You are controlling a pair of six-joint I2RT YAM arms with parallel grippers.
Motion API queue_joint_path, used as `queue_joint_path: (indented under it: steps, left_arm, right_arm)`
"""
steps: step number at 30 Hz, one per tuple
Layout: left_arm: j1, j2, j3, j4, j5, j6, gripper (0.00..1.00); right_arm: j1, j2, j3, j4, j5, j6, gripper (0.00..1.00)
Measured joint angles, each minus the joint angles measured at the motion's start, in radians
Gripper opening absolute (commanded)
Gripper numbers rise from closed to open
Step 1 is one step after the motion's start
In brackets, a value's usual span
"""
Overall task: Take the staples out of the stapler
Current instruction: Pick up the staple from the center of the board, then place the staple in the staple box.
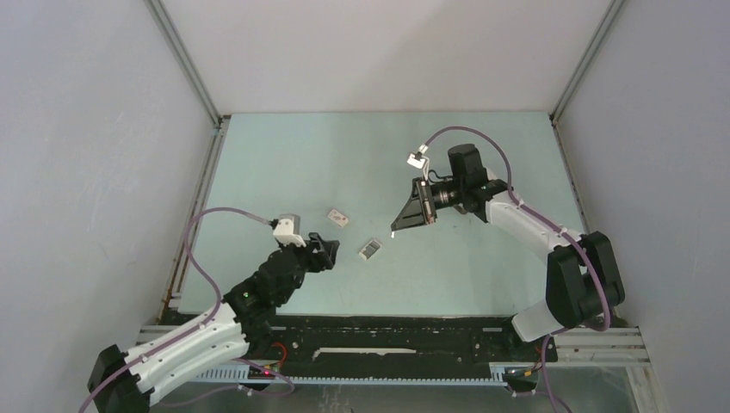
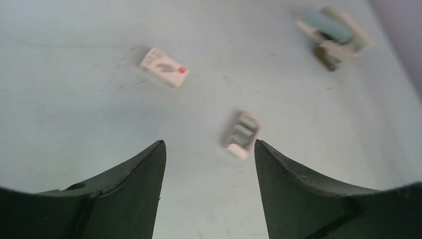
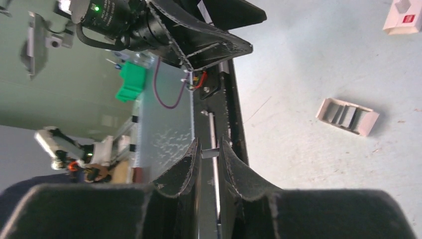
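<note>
Two pincers, split roles. Right pincer (image 3: 210, 145) is clenched almost fully, with a thin grey sliver bridging the gap at the tips. I read that as the staples (image 3: 210, 151), pinched this narrow because the strip is so thin. It hangs raised off the surface (image 1: 284, 172), tips toward the near edge, probably so the strip clears everything before drop-off. Stapler (image 2: 331, 32) lies on the surface at the far right of the left wrist view, blurred, blue top with pale parts splayed, so it looks opened. Top view doesn't show it, likely masked by that pincer. Left pincer (image 2: 209, 144) is released, jaws wide, holding nothing, raised and near the tray (image 2: 241, 133), which has grey strips in it (can't tell what). Box (image 2: 164, 67) with red mark sits apart, left of the tray. Judgement: extraction mostly done; next is setting the strip down, with the tray the likely target.
</note>
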Motion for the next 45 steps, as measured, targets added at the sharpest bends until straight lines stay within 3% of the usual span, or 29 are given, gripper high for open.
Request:
queue_joint_path:
  steps: [8,23,36,45]
  left_arm:
    - [0.0,0.042,-0.047,-0.032,-0.143,0.034,0.71]
    - [0.001,0.004,-0.09,-0.024,-0.291,-0.004,0.72]
    - [0.001,0.006,-0.097,-0.006,-0.302,-0.011,0.98]
    - [0.001,0.028,-0.103,0.002,-0.302,-0.011,1.0]
  right_arm:
    - [0.107,0.009,0.086,-0.233,0.198,-0.234,0.23]
    - [0.256,0.108,0.188,-0.42,0.549,-0.409,0.23]
    - [0.316,0.171,0.251,-0.476,0.705,-0.446,0.23]
    - [0.335,0.209,0.273,-0.489,0.754,-0.459,0.23]
